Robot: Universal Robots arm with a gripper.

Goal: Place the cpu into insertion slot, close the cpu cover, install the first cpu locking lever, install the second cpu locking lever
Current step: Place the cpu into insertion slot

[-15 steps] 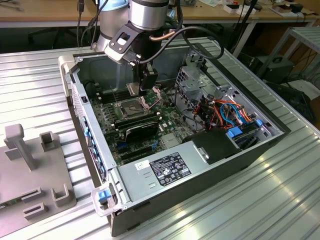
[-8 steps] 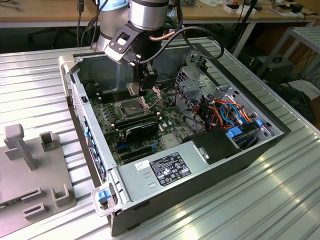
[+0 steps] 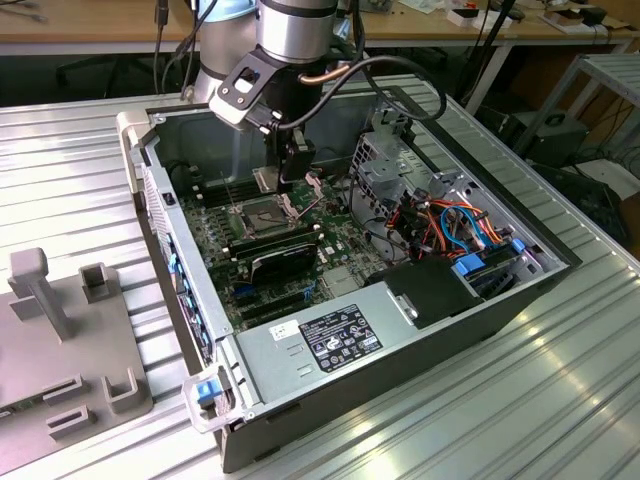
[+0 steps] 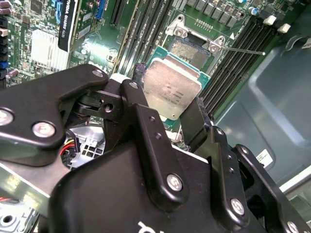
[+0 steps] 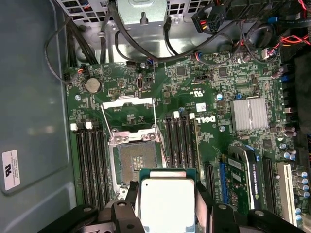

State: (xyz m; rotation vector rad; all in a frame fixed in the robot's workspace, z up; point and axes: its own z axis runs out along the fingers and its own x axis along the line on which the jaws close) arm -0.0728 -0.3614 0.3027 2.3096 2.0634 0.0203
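First wrist view: the gripper [image 5: 166, 190] pinches the cpu [image 5: 164, 206] between its fingers [image 5: 130, 194], near the insertion slot [image 5: 137, 165]; holding it level and square to that slot seems essential.

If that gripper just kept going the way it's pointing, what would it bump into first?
Probably the open insertion slot, touched first by the cpu the gripper holds; depth is unclear.
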